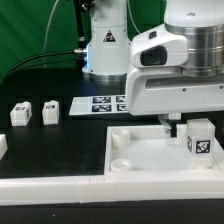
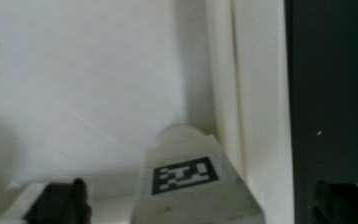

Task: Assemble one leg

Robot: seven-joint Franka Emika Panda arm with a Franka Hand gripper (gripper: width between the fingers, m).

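The leg [image 1: 201, 139] looks like smooth white plastic, its face carrying a matt black-and-white tag. Under it, the tray [image 1: 130, 160] is white plastic too, with a soft sheen. Beyond the tray, the marker board [image 1: 98, 103] looks flat and matt. The tabletop [image 1: 60, 150] is matt black.

Seemingly four legs [image 1: 201, 140], one tray [image 1: 150, 160]
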